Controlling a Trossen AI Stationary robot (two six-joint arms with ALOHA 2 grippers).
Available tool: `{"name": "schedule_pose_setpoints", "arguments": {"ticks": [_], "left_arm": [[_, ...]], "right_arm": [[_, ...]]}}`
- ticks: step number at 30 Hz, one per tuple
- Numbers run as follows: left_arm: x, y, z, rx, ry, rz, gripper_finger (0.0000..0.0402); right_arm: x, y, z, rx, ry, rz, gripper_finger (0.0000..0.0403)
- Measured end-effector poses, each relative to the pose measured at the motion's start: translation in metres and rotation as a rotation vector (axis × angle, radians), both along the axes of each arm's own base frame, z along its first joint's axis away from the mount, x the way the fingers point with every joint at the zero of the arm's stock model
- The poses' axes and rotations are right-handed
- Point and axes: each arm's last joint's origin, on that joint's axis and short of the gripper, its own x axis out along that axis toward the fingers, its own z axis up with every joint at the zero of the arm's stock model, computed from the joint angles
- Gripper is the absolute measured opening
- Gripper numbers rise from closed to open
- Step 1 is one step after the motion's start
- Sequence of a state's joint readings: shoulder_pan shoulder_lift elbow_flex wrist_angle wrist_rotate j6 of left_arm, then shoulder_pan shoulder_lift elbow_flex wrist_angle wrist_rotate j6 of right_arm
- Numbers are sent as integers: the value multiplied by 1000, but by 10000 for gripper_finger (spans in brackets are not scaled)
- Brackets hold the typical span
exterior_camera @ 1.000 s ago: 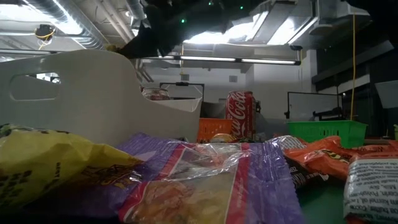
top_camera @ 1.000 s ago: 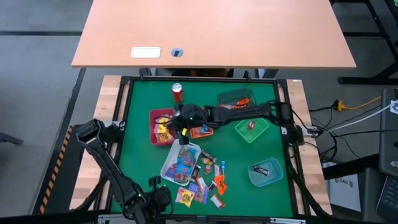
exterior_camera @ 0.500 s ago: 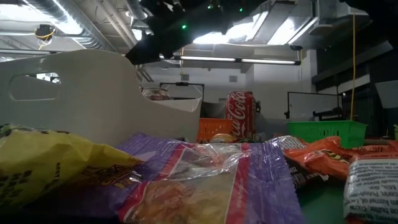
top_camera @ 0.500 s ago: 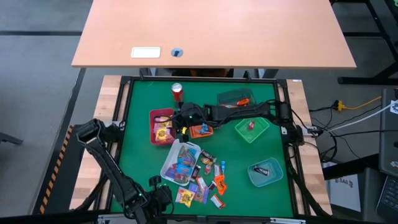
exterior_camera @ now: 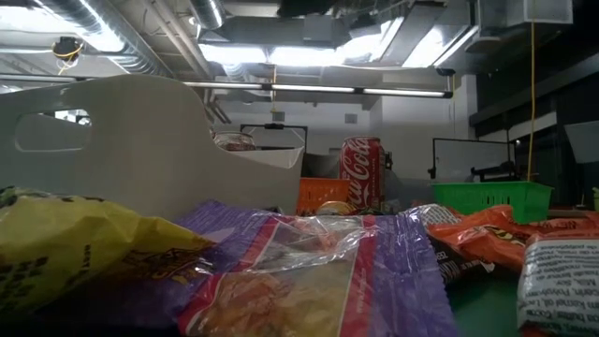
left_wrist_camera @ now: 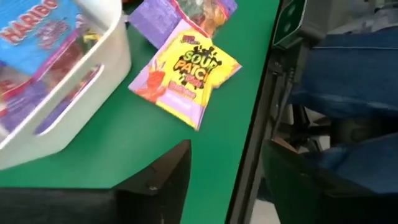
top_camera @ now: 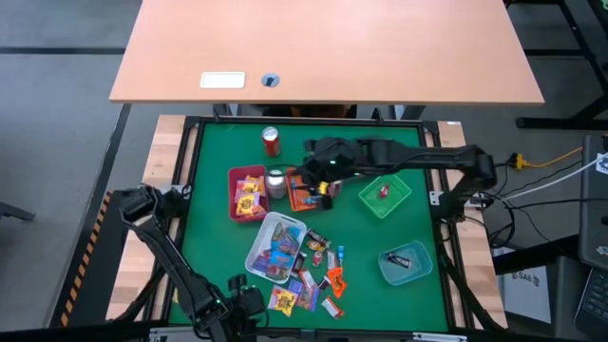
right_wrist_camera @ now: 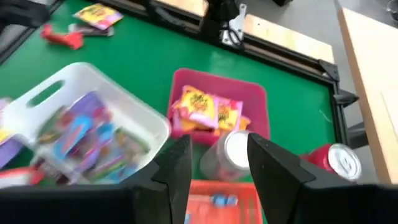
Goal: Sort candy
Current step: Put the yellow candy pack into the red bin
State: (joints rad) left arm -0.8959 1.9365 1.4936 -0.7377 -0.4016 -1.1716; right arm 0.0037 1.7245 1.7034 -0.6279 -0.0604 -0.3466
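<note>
candy fills the red tray; right end effector gapes empty above the orange tray, left end effector open.

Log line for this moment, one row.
right hand: open, empty, above orange tray | left hand: open, near table edge | pink tray: yellow candy inside
</note>
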Motion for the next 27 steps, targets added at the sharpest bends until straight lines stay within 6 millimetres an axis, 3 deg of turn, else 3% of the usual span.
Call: {"name": "schedule_pose_setpoints", "arguments": {"ticks": [4,10,21,27], "left_arm": [[7,-7,-20,47,4,-52,197],[16,-10,-42,117,-16,-75,198],[34,-1,-63,164,-18,-28,194],[39,1,-78,179,9,-22,176]], "right_arm": [[-30,14,19,-3,43,37,154],[-61,35,30,-25,126,49,154],[-94,76,16,-58,371,27,154],[-116,99,-9,-46,453,11,154]]}}
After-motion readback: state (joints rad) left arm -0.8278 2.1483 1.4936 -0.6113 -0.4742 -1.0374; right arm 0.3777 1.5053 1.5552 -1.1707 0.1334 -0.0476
